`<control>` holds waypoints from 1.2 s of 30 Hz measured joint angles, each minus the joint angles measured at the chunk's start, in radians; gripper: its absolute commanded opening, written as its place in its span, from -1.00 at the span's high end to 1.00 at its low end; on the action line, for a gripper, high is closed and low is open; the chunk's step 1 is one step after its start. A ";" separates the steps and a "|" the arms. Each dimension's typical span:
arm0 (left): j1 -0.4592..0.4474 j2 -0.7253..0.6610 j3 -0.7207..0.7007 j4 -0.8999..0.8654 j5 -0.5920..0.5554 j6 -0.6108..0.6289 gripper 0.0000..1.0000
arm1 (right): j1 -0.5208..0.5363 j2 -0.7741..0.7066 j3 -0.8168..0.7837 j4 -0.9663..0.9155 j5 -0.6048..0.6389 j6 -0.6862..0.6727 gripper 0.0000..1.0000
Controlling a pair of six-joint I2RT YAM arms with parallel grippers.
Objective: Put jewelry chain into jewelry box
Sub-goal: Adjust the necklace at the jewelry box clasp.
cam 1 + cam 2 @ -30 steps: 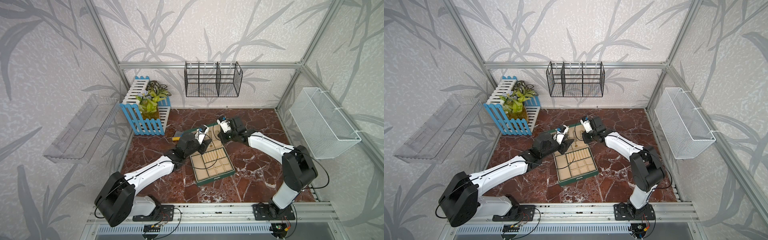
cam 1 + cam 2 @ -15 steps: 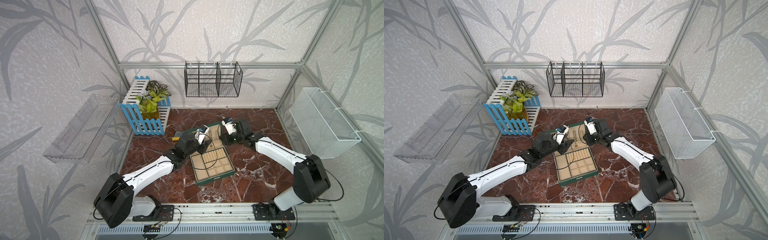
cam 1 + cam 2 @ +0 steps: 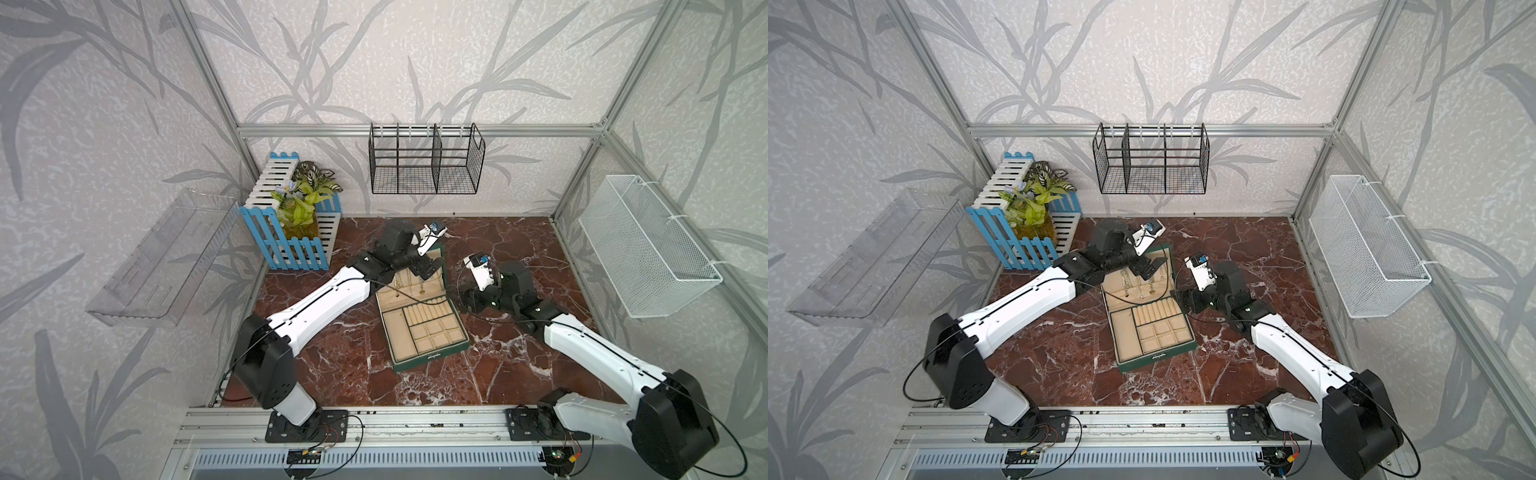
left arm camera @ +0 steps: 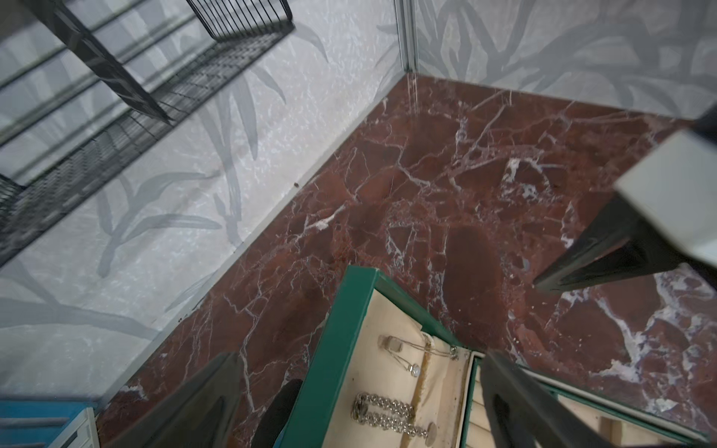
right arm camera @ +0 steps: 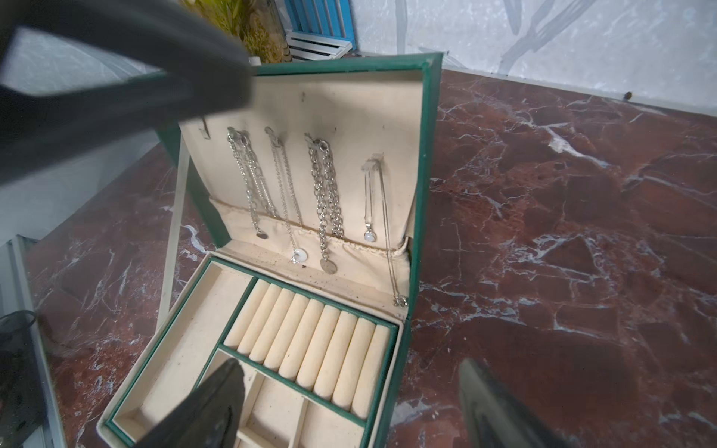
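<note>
The jewelry box lies open and askew on the red marble surface, to the right of the blue picket planter and nearer the camera. It is dark green outside and cream inside, and its base holds a long tray, ring rolls and small square cells. The lid stands tilted back. Four silver chains hang from its hooks, their pendants resting on the lid's pocket.

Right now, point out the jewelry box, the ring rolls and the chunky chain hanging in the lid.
jewelry box (image 3: pixel 432 356): in a top view, on its green front wall.
ring rolls (image 5: pixel 310 341): right wrist view, on a middle roll.
chunky chain (image 5: pixel 329 194): right wrist view, midway down its hanging links.
</note>
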State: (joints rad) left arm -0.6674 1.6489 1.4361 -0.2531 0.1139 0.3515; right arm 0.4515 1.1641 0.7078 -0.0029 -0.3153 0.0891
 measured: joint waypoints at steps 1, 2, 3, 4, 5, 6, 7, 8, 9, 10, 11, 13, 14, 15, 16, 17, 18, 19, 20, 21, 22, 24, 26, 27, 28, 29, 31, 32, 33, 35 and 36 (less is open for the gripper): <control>0.000 0.032 0.026 -0.030 -0.002 0.013 -1.00 | 0.000 -0.010 -0.009 0.004 -0.001 0.000 -0.81; 0.000 0.063 0.052 -0.060 -0.006 0.024 -1.00 | 0.000 -0.019 -0.017 0.010 -0.003 0.002 -0.82; -0.001 0.090 0.073 -0.086 -0.010 0.032 -1.00 | 0.000 -0.029 -0.026 0.019 -0.005 0.005 -0.82; -0.001 0.113 0.095 -0.109 -0.016 0.041 -1.00 | 0.000 -0.037 -0.033 0.024 -0.008 0.008 -0.82; -0.002 0.137 0.117 -0.132 -0.025 0.051 -1.00 | 0.000 -0.044 -0.041 0.029 -0.009 0.012 -0.82; -0.004 0.162 0.142 -0.155 -0.039 0.064 -1.00 | 0.000 -0.053 -0.050 0.033 -0.010 0.018 -0.83; -0.006 0.179 0.160 -0.170 -0.049 0.072 -1.00 | 0.000 -0.057 -0.056 0.037 -0.011 0.021 -0.83; -0.008 0.193 0.175 -0.182 -0.063 0.079 -1.00 | 0.000 -0.062 -0.062 0.040 -0.012 0.024 -0.83; -0.010 0.204 0.187 -0.192 -0.072 0.085 -1.00 | 0.000 -0.066 -0.068 0.043 -0.012 0.028 -0.83; -0.013 0.213 0.195 -0.197 -0.089 0.092 -1.00 | 0.000 -0.071 -0.072 0.046 -0.014 0.033 -0.83; -0.014 0.219 0.200 -0.200 -0.101 0.097 -1.00 | 0.000 -0.076 -0.078 0.049 -0.016 0.036 -0.83; -0.017 0.222 0.200 -0.203 -0.127 0.105 -1.00 | 0.000 -0.082 -0.085 0.054 -0.017 0.042 -0.83; -0.018 0.222 0.200 -0.204 -0.138 0.108 -0.99 | 0.000 -0.085 -0.089 0.056 -0.017 0.044 -0.84; -0.018 0.222 0.200 -0.204 -0.148 0.112 -0.95 | 0.000 -0.087 -0.092 0.058 -0.017 0.046 -0.83; -0.018 0.222 0.200 -0.204 -0.154 0.113 -0.89 | 0.000 -0.089 -0.095 0.059 -0.017 0.048 -0.84; -0.018 0.222 0.200 -0.204 -0.161 0.117 -0.82 | 0.000 -0.090 -0.097 0.059 -0.017 0.050 -0.83; -0.018 0.222 0.200 -0.204 -0.166 0.120 -0.72 | 0.000 -0.093 -0.100 0.061 -0.016 0.051 -0.84; -0.018 0.222 0.200 -0.204 -0.170 0.126 -0.63 | 0.000 -0.096 -0.104 0.062 -0.016 0.053 -0.84; -0.018 0.222 0.200 -0.203 -0.174 0.124 -0.56 | 0.000 -0.098 -0.107 0.063 -0.016 0.055 -0.84; -0.018 0.222 0.200 -0.203 -0.175 0.130 -0.49 | 0.000 -0.099 -0.109 0.063 -0.016 0.057 -0.83; -0.018 0.222 0.200 -0.203 -0.176 0.128 -0.45 | 0.000 -0.099 -0.109 0.063 -0.016 0.058 -0.83; -0.018 0.222 0.200 -0.203 -0.178 0.132 -0.37 | 0.000 -0.100 -0.110 0.065 -0.016 0.061 -0.84; -0.022 0.222 0.200 -0.203 -0.182 0.133 -0.28 | 0.000 -0.101 -0.112 0.066 -0.016 0.063 -0.83; -0.023 0.222 0.200 -0.203 -0.183 0.134 -0.24 | 0.000 -0.102 -0.114 0.068 -0.016 0.064 -0.84; -0.023 0.222 0.200 -0.201 -0.184 0.136 -0.20 | 0.000 -0.104 -0.117 0.068 -0.016 0.066 -0.83; -0.023 0.222 0.200 -0.197 -0.185 0.137 -0.16 | 0.000 -0.106 -0.119 0.068 -0.016 0.068 -0.83; -0.023 0.222 0.199 -0.190 -0.189 0.138 -0.07 | 0.000 -0.111 -0.125 0.068 -0.015 0.072 -0.83; -0.023 0.222 0.199 -0.187 -0.190 0.139 -0.04 | 0.000 -0.114 -0.128 0.068 -0.014 0.074 -0.83; -0.023 0.222 0.199 -0.184 -0.192 0.140 -0.01 | 0.000 -0.118 -0.131 0.068 -0.011 0.076 -0.83; -0.023 0.222 0.199 -0.180 -0.196 0.142 0.03 | 0.000 -0.127 -0.137 0.068 -0.007 0.078 -0.83; -0.023 0.222 0.198 -0.179 -0.197 0.143 0.04 | 0.000 -0.132 -0.139 0.068 -0.005 0.079 -0.83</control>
State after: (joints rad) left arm -0.6899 1.8713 1.6344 -0.4316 -0.0834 0.4950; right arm 0.4515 1.0321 0.5690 0.0654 -0.3202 0.1684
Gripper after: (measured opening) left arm 0.490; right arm 0.916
